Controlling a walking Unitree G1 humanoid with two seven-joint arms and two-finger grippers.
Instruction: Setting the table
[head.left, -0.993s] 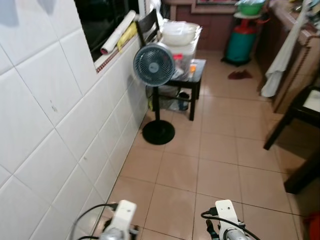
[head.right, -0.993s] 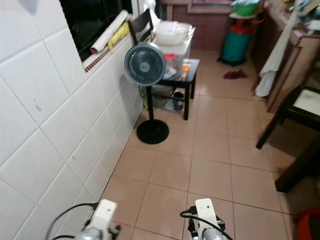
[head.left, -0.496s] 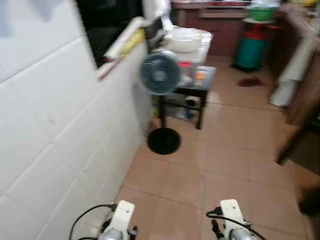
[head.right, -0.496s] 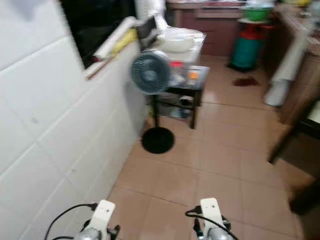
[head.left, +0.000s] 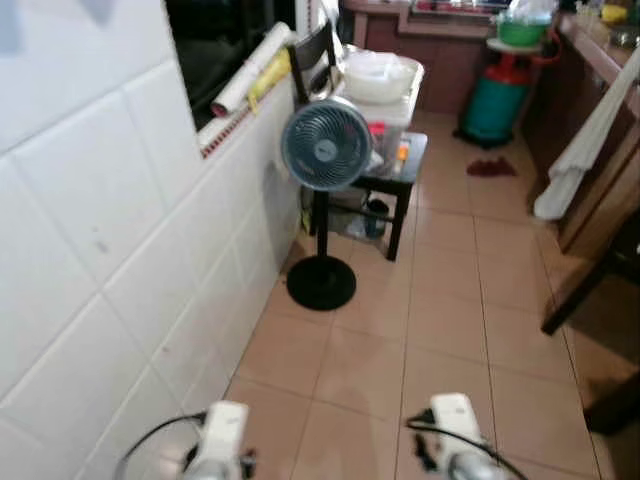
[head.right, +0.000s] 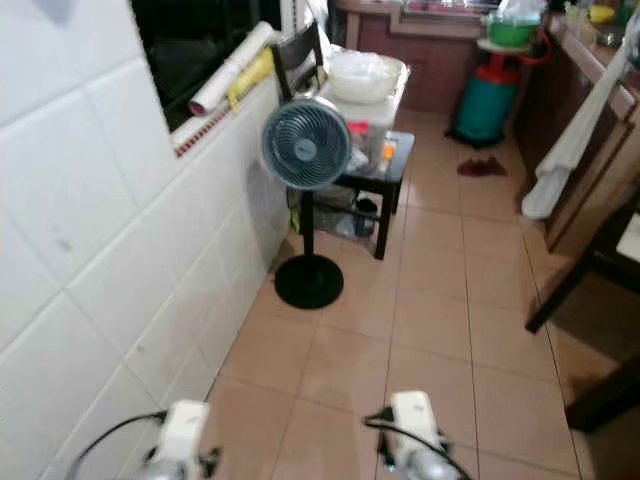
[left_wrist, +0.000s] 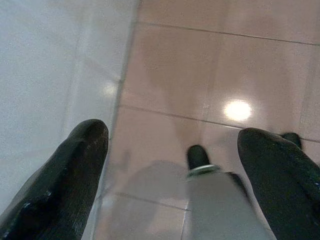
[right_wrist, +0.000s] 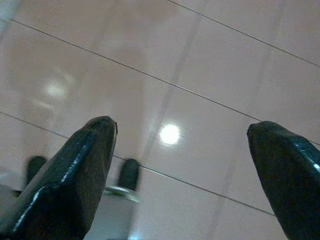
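Pincer fingers of the left pincer (left_wrist: 170, 165) stand wide apart with nothing between them, hanging low over pink floor tiles (left_wrist: 220, 75) just beside the foot of the white tiled wall (left_wrist: 55, 70). The right pincer (right_wrist: 182, 170) hangs likewise, its two black fingers spread apart and empty above the same glossy floor, where a ceiling light is mirrored as a bright spot. From the head camera, both wrists show at the lower edge, the left wrist (head.left: 222, 440) near the wall and the right wrist (head.left: 452, 430) well apart from it over open floor. Ahead along the wall stands a grey pedestal fan (head.left: 326, 145) on a round black base. Just behind the fan is a small dark bench (head.left: 400, 170) bearing a clear plastic container with a large white bowl (head.left: 378, 75) on top and some small bottles beside it; a dark chair back (head.left: 312, 55) rises at its wall side. On the window ledge above lie a white roll and something yellow (head.left: 262, 72). Farther back stands a green gas cylinder (head.left: 492, 100) with a green basin over it, and a dark red rag (head.left: 490, 167) lies on the floor near it. To the right, a pale cloth (head.left: 585, 140) hangs down a wooden cabinet, and dark furniture legs (head.left: 575, 300) reach in from that side.
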